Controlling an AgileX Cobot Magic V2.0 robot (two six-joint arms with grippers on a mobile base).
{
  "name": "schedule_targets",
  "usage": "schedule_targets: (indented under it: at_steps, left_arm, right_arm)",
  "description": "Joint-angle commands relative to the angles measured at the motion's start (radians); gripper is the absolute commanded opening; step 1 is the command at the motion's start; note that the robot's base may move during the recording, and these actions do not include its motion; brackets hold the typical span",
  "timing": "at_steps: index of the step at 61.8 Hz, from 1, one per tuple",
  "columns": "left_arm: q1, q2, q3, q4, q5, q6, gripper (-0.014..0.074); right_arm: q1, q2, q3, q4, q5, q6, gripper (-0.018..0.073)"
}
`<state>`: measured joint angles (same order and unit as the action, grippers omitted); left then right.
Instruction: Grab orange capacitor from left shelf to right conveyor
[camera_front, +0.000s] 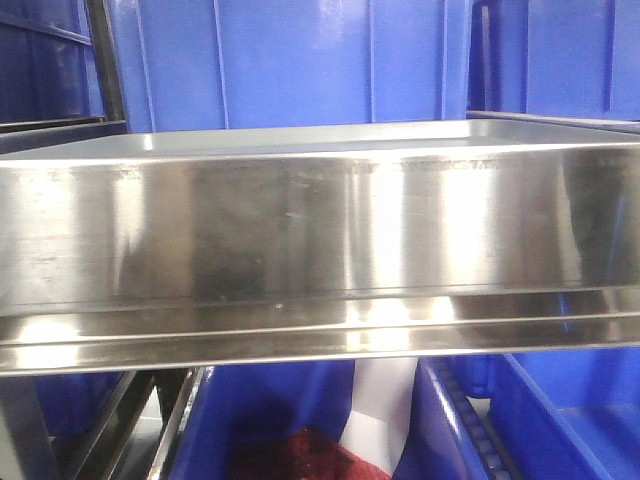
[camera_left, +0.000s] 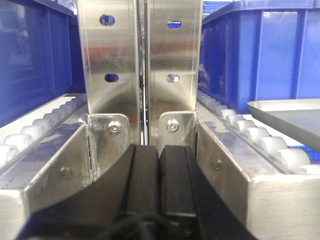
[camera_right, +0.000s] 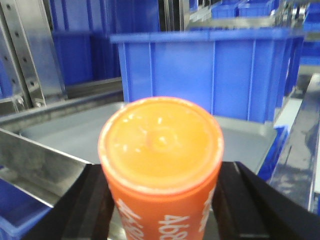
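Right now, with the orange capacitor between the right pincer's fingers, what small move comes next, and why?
Probably lift the right pincer straight up a little: it looks shut on the orange capacitor, and the steel lip of the left shelf sits close beside it, so clear that before swinging right.

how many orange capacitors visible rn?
1. The orange capacitor stands between the fingers of the right pincer, seen in the right wrist view. None show in the other views, though the left shelf has a tall lip that could hide more.
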<state>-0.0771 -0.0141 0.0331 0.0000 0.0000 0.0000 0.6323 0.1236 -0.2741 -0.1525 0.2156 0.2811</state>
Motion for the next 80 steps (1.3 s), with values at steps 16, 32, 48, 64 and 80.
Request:
schedule_targets:
  at_steps: [16, 32, 48, 64, 80]
  left_arm:
    - [-0.002, 0.01, -0.008, -0.005, -0.09, 0.0, -0.0105]
    - [-0.002, 0.01, -0.008, -0.005, -0.09, 0.0, -0.0105]
    - [-0.002, 0.01, -0.008, -0.005, -0.09, 0.0, -0.0105]
    - [-0.002, 0.01, -0.008, -0.005, -0.09, 0.0, -0.0105]
    - [-0.002, 0.01, -0.008, -0.005, -0.09, 0.0, -0.0105]
  right_arm:
    - [0.001, 0.005, -0.027, -0.015, -0.077, -0.001, 0.0048]
    - [0.001, 0.005, -0.027, -0.015, -0.077, -0.001, 0.0048]
    - [0.001, 0.005, -0.027, -0.015, -0.077, -0.001, 0.0048]
    - [0.001, 0.005, -0.027, -0.015, -0.077, -0.001, 0.0048]
    - [0.001, 0.005, -0.027, -0.015, -0.077, -0.001, 0.0048]
